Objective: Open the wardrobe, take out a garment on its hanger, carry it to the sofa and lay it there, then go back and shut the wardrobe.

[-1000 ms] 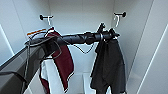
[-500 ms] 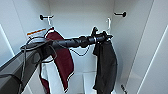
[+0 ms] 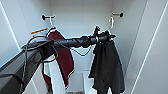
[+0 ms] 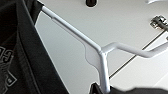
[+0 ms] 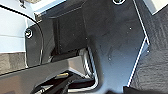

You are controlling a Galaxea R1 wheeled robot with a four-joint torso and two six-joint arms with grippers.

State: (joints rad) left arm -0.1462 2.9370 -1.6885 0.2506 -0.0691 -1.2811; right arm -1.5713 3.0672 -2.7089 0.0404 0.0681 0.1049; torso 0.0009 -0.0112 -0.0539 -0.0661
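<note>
The wardrobe (image 3: 75,20) stands open in front of me, its white inside filling the head view. The black garment (image 3: 107,65) hangs limp at the right, on a pale hanger whose hook (image 3: 111,22) sits just under a dark wall peg (image 3: 117,15). My left arm reaches in from the lower left, and the left gripper (image 3: 106,37) is at the top of the garment, at the hanger's neck. In the left wrist view the white hanger (image 4: 75,35) runs across, its neck going down into the gripper (image 4: 100,90), with the black garment (image 4: 17,50) beside it.
A maroon jacket with white trim (image 3: 62,55) hangs from the left peg (image 3: 46,17), close under my left arm. The right wardrobe door (image 3: 155,50) stands open alongside. The right wrist view has my own dark body panels and grey carpet (image 5: 155,62).
My left arm and the black garment have shifted slightly to the right. The maroon jacket has stayed in place.
</note>
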